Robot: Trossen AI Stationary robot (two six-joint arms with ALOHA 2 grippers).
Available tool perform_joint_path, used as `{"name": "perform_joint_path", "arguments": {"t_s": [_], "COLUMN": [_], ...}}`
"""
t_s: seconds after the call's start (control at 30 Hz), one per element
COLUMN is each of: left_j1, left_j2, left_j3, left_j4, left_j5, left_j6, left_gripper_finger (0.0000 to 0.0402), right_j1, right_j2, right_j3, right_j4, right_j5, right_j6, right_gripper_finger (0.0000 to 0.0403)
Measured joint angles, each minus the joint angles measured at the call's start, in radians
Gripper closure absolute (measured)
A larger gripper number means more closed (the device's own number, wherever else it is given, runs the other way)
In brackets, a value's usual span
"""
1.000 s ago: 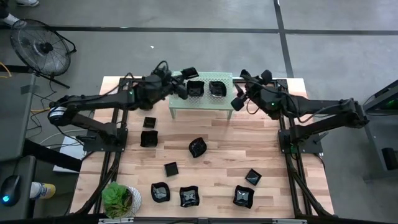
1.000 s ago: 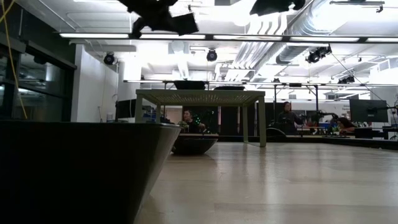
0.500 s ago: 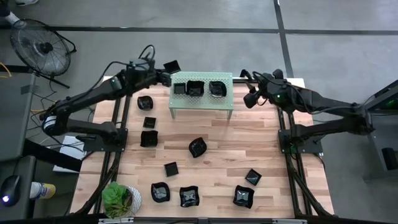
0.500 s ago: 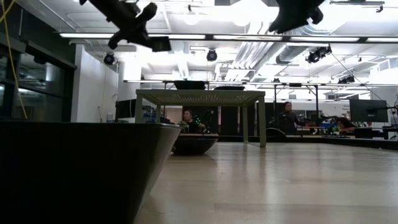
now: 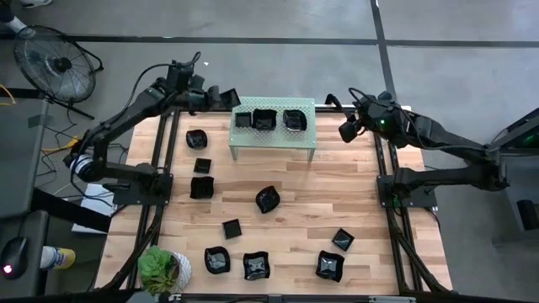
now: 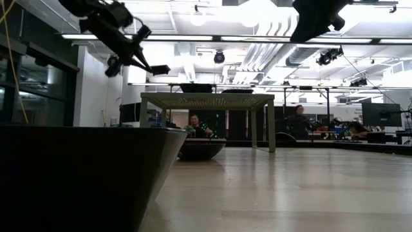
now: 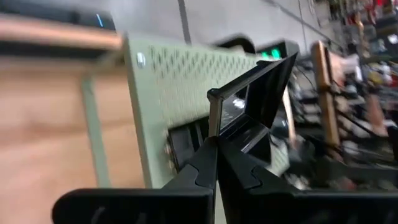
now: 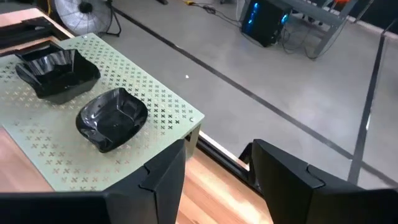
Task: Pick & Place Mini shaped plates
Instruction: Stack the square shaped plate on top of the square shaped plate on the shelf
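Observation:
Three mini shaped plates sit on the pale green perforated shelf (image 5: 274, 135): a small square one (image 5: 243, 120), one at the middle (image 5: 264, 119) and one at the right (image 5: 293, 119). Several more black plates lie on the wooden table, among them one (image 5: 196, 137) and another (image 5: 268, 199). My left gripper (image 5: 217, 95) hangs just off the shelf's far left corner, shut on a small square black plate (image 7: 258, 93). My right gripper (image 8: 217, 171) hovers open off the shelf's right end, with nothing between its fingers. My left gripper pinches one side wall (image 7: 215, 124) of the square plate between its two fingers (image 7: 205, 165). The fingers come from the table's left, slanting a little downward. The plate stands tipped up on edge beyond the fingertips, clear of the shelf and the table (image 6: 158, 69).
A potted plant (image 5: 164, 269) stands at the near left corner. Loose plates are strewn over the table's left side and near edge (image 5: 256, 266). One plate (image 6: 84, 174) fills the low view's near left. Bare wood (image 5: 354, 185) lies right of the middle.
My left gripper has swung from over the shelf's left end toward the table's far left corner and rolled, keeping the square plate, which now stands less on edge. My right gripper has drawn away from the shelf's right end toward the table's right edge, still open.

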Motion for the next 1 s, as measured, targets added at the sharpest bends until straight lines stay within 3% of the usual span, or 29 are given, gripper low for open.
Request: {"name": "perform_joint_path", "arguments": {"t_s": [0.3, 0.63, 1.0], "left_j1": [0.005, 0.005, -0.063], "left_j2": [0.094, 0.096, 0.120], "left_j3": [0.000, 0.000, 0.000], "left_j4": [-0.010, -0.085, -0.041], "left_j5": [0.177, 0.158, 0.027], "left_j6": [-0.052, -0.087, -0.095], "left_gripper_finger": [0.0401, 0.0401, 0.0401], "right_j1": [-0.099, -0.156, -0.210], "right_j2": [-0.045, -0.062, -0.062], "right_j3": [0.000, 0.000, 0.000], "right_j4": [-0.029, -0.034, -0.012], "right_j5": [-0.082, -0.101, -0.168], "right_j6": [-0.027, -0.090, -0.144], "right_gripper_finger": [0.0222, 0.0222, 0.0222]}}
